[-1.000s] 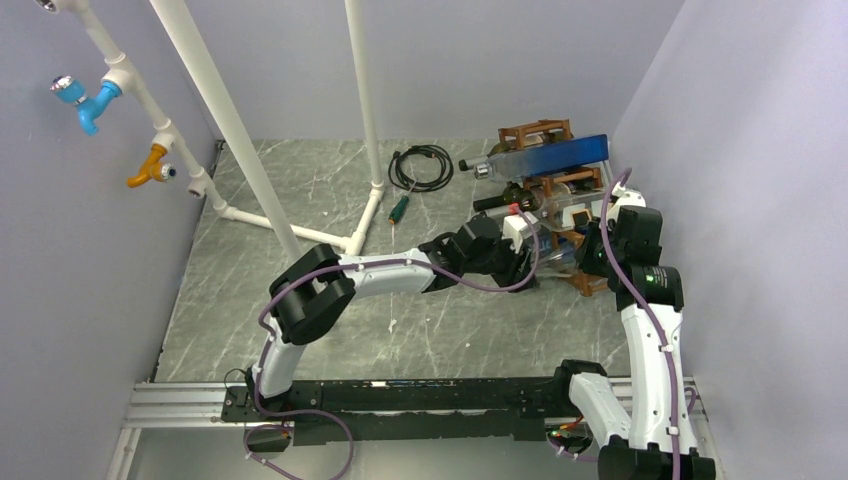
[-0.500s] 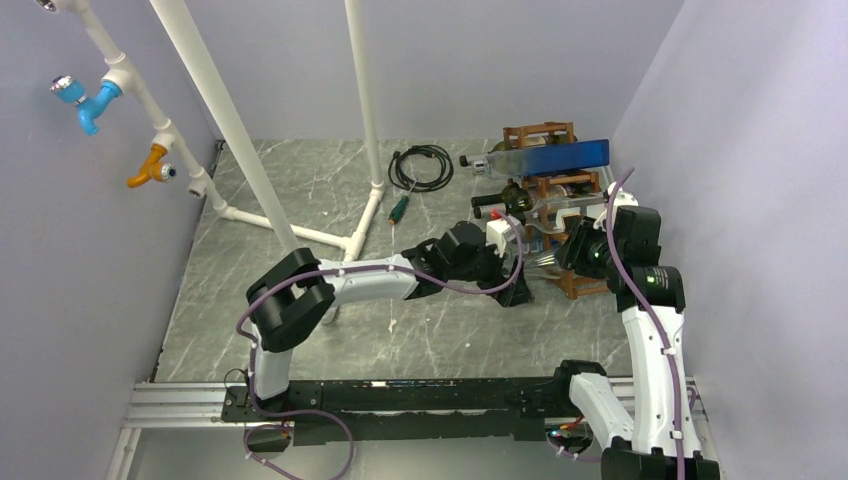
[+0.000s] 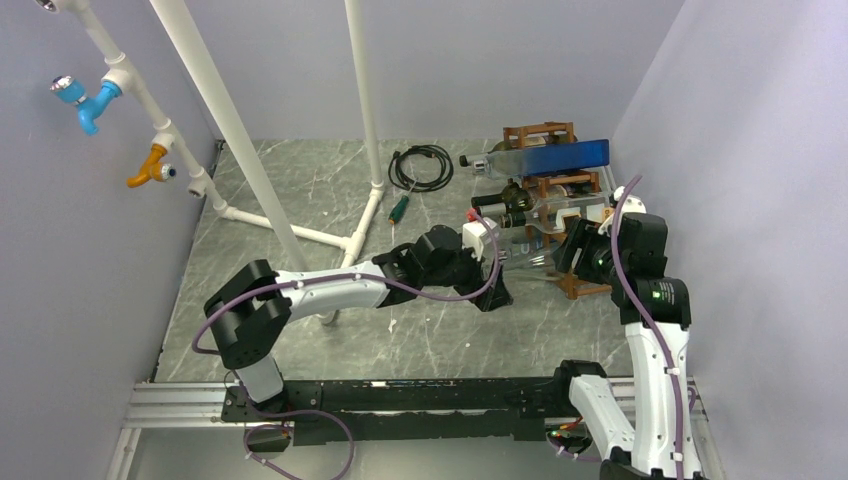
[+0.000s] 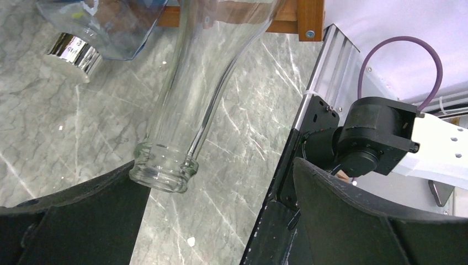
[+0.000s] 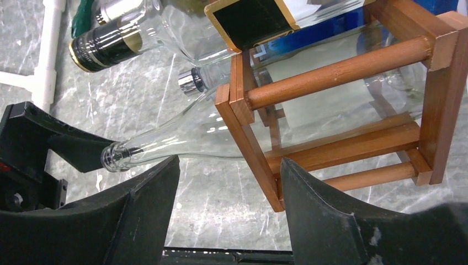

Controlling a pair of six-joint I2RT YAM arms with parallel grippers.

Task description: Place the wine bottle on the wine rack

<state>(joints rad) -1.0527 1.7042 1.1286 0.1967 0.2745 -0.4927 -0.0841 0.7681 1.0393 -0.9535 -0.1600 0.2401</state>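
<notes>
The clear glass wine bottle (image 5: 182, 141) lies on its side in the bottom cell of the reddish-brown wine rack (image 5: 336, 70), its neck sticking out to the left. In the left wrist view its mouth (image 4: 163, 168) hangs over the floor just off my left finger (image 4: 72, 221). My left gripper (image 4: 218, 221) is open, with nothing held. My right gripper (image 5: 229, 207) is open too, just in front of the rack's lower corner and not touching it. From above, the left gripper (image 3: 495, 292) is left of the bottle (image 3: 525, 260) and the right gripper (image 3: 572, 248) stands beside the rack (image 3: 538, 131).
The rack's upper cells hold a blue bottle (image 3: 555, 157) and a dark bottle (image 3: 500, 201) with a black-gold foil top (image 5: 107, 47). A coiled black cable (image 3: 420, 165), a green screwdriver (image 3: 399, 208) and a white pipe frame (image 3: 365, 215) stand to the left. The right wall is close.
Both grippers opened and let go of the clear bottle. The left arm drew back to the left, the right one backed off slightly. The bottle stays in the rack.
</notes>
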